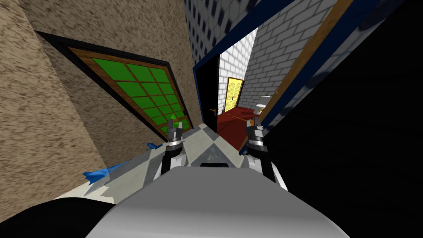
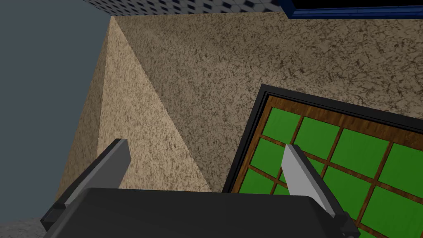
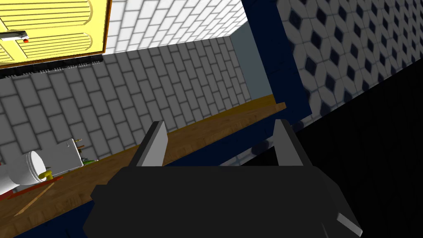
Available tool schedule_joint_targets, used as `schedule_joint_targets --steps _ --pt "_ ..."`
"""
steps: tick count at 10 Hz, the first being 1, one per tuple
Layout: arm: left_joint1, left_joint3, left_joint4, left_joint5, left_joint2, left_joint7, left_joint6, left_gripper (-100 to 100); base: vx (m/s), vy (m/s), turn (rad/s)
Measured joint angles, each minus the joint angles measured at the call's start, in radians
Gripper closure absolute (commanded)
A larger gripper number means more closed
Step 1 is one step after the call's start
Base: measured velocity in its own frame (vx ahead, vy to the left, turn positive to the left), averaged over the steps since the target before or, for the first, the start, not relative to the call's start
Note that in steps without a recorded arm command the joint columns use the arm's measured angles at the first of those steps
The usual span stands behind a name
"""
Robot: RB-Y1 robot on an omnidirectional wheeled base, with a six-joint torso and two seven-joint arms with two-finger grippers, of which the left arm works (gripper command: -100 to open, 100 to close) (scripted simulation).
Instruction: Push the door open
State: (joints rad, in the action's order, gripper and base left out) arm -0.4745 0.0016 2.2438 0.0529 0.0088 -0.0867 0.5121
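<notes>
Gaping empty beside the door (image 1: 305, 58), the right claw (image 1: 253, 124) could snag the doorway's wooden edge; left claw (image 1: 174, 128) gapes too.

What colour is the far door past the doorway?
Far door: yellow, best in right wrist view.

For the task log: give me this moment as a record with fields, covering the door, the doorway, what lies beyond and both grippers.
door: black, with a handle, standing partly open at the left of the gap
doorway frame: dark blue, passage free
beyond: red floor, white brick wall, yellow door at the far end, white toilet
left gripper: raised towards a green-paned window, jaws apart, empty
right gripper: pointed through the doorway, jaws apart, empty
</notes>
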Motion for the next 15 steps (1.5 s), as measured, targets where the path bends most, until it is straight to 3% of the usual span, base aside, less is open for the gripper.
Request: schedule_joint_targets --steps 5,15 --pt "0.063 -0.012 -0.098 -0.001 0.027 0.023 -0.009 -100 0.112 0.082 -0.089" --pt "0.189 -0.042 -0.313 -0.006 0.061 0.067 -0.012 -100 0.089 0.051 -0.083"
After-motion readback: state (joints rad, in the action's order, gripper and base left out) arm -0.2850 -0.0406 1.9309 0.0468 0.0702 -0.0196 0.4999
